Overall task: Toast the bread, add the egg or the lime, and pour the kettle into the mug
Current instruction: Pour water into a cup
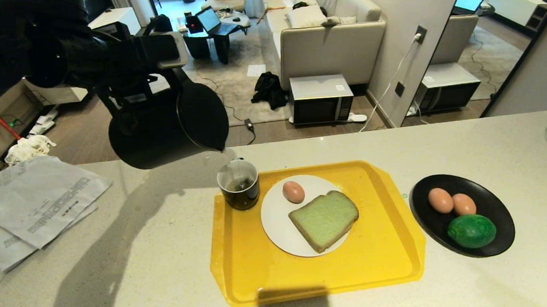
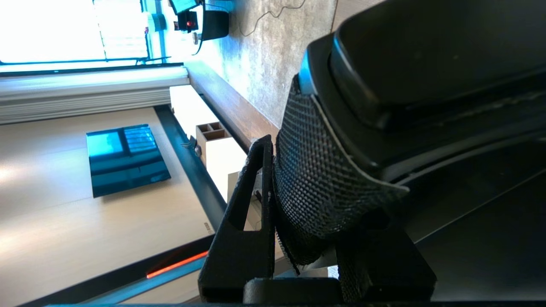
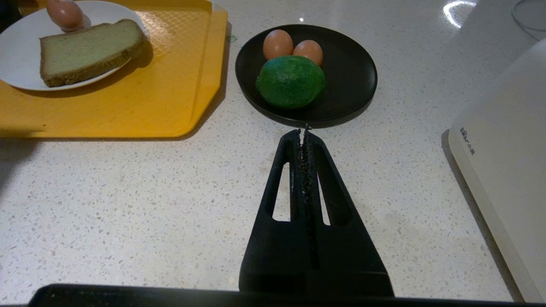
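My left gripper [image 2: 313, 192] is shut on the textured handle [image 2: 324, 140] of the black kettle [image 1: 166, 127]. I hold the kettle tilted above the counter's back left, its spout over the black mug [image 1: 238, 185]. A thin stream of water falls into the mug. The mug stands on the yellow tray [image 1: 386, 256] beside a white plate [image 1: 276, 230], which carries the green-crumbed bread [image 1: 324, 220] and one egg [image 1: 293, 191]. To the right, a black plate [image 1: 496, 205] holds two more eggs [image 1: 440, 200] and the lime [image 1: 471, 230]. My right gripper [image 3: 303, 130] hangs shut and empty just short of that plate.
Loose papers [image 1: 41, 198] lie on the counter at the left. A white appliance [image 3: 503, 149] stands at the counter's right edge. The counter's far edge drops to a living room floor with a microwave [image 1: 320, 99] and a sofa.
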`<state>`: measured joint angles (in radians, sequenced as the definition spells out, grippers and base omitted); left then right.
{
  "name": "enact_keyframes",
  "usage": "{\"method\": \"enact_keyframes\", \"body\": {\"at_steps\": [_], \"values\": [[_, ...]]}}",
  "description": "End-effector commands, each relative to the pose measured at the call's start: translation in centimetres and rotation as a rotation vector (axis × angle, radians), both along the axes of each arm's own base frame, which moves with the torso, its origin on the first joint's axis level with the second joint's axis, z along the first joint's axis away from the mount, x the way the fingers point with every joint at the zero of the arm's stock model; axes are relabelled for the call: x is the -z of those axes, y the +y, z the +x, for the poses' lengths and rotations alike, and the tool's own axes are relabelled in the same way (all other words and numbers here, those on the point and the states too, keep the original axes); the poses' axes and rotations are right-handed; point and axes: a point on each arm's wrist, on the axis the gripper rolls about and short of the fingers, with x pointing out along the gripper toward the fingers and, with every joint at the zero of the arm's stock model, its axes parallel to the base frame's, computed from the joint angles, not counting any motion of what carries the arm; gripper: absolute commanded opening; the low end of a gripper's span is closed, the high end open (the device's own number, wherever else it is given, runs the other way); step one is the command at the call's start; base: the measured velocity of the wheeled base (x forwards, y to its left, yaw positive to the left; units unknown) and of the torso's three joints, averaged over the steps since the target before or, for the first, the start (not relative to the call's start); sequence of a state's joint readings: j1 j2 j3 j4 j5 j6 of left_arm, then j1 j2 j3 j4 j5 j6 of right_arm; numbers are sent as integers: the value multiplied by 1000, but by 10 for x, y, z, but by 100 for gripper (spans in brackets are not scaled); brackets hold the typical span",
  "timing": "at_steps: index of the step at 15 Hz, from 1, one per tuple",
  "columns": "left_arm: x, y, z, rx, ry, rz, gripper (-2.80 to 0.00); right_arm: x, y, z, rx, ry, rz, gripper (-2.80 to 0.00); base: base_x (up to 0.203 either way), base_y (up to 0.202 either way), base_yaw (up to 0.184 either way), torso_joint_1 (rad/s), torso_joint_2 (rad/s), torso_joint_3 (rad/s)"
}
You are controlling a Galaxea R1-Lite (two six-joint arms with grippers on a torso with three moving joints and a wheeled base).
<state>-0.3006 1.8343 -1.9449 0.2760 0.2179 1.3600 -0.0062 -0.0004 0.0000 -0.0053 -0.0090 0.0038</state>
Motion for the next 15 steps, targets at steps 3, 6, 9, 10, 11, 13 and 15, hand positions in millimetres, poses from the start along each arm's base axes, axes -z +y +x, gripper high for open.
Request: {"method": "enact_keyframes", "body": {"at_steps": [3,6,9,10,11,13,15], "values": [[3,-1,4,-2,4,9,-280,0,0,0,0,0,0,-280,0,0,0,0,0,0],[2,-2,5,-14,-9,5,-280,0,0,0,0,0,0,-280,0,0,0,0,0,0],[2,-1,5,-14,-11,3,-280,0,0,0,0,0,1,-280,0,0,0,0,0,0],[1,-1,5,-14,-14,0,-280,0,0,0,0,0,-1,-280,0,0,0,0,0,0],[1,-1,5,-13,-13,-4,-280,0,0,0,0,0,-1,-280,0,0,0,0,0,0],[0,-1,4,-12,-15,-21,-280,0,0,0,0,0,0,-280,0,0,0,0,0,0],[-1,-1,2,-11,-14,-62,-280,0,0,0,0,0,1,-280,0,0,0,0,0,0]]}}
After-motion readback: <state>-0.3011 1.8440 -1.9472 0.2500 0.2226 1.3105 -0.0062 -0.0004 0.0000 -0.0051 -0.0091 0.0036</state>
